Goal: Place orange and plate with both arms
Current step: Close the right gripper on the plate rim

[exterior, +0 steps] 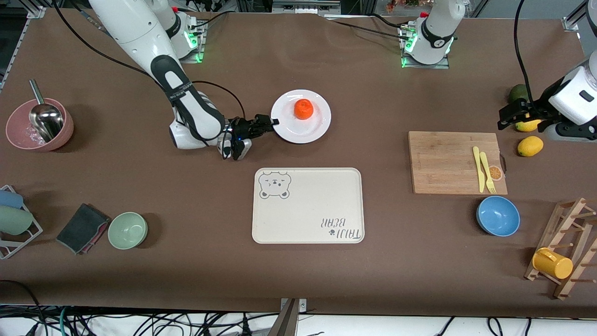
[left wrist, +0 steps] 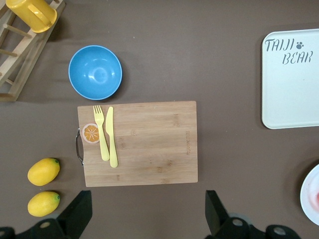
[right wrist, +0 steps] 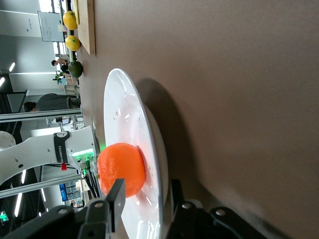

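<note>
1 tray (exterior: 308, 205), 1 plate (exterior: 301, 116), 1 orange (exterior: 303, 108)

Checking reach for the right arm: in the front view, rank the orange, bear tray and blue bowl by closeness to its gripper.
From the right gripper, at the plate's rim:
1. Orange, on the plate.
2. Bear tray, nearer the camera.
3. Blue bowl, toward the left arm's end.

Brown table (exterior: 298, 280), cables on floor (exterior: 140, 324), bright ceiling strip lights (right wrist: 10, 67)
</note>
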